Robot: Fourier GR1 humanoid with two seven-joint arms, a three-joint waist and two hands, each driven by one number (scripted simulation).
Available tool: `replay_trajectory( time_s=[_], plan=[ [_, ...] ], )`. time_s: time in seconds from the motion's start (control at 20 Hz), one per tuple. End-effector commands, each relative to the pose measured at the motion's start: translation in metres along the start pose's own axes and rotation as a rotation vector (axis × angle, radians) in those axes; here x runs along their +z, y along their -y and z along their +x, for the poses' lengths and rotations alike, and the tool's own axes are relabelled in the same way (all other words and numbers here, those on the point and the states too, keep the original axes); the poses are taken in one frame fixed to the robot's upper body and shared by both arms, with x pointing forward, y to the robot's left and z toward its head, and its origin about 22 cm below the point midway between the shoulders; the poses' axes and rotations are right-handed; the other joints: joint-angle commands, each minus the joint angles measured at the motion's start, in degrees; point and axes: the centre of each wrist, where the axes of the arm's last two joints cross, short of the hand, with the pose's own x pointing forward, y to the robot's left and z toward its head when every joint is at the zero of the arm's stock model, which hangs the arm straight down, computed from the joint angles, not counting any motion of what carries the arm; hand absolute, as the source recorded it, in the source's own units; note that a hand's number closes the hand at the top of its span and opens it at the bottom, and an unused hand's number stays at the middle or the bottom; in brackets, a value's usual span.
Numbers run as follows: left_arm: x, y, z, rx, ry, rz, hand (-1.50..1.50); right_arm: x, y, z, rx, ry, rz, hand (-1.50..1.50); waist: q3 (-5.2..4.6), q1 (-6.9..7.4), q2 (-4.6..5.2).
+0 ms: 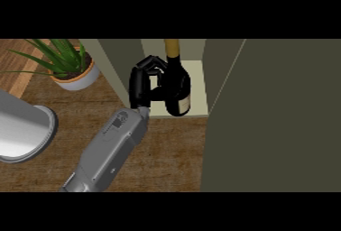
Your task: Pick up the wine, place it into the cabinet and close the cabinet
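Observation:
The dark wine bottle (180, 92) with a gold-capped neck is held in the open cabinet (198, 74), over its pale floor near the front edge. My left hand (138, 85) is shut on the bottle's body from its left side, with fingers curled round above and the thumb below. The grey forearm runs down to the lower left across the wooden counter (173, 153). The cabinet door (279, 117) stands swung open at the right, a large dark panel. My right hand does not show.
A potted green plant (70, 67) stands on the counter left of the cabinet's left wall (118, 63). A large grey round object (23, 131) fills the left edge. The open door blocks the whole right side.

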Motion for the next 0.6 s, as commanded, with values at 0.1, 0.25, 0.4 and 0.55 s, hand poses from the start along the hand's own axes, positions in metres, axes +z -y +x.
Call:
replay_trajectory(
  time_s=[0.1,0.25,0.4,0.55],
  plan=[
    [-0.026,-0.004,-0.002,-0.013,-0.004,0.026,1.50,0.020,-0.007,0.013,-0.044,0.056,0.031,-1.50,0.00,-0.09,0.09],
    [-0.035,-0.003,-0.003,-0.039,-0.003,0.033,1.50,0.027,-0.011,0.015,-0.064,0.047,0.051,-1.50,-0.01,-0.66,0.18],
    [-0.037,-0.005,-0.005,-0.099,0.063,0.044,1.50,0.019,-0.009,0.010,-0.067,0.055,0.045,-1.50,0.00,-0.27,0.16],
    [-0.045,0.003,0.000,-0.105,0.093,0.092,1.50,0.017,-0.010,0.012,-0.053,0.050,0.063,-1.50,-0.03,-1.40,0.38]
  ],
)
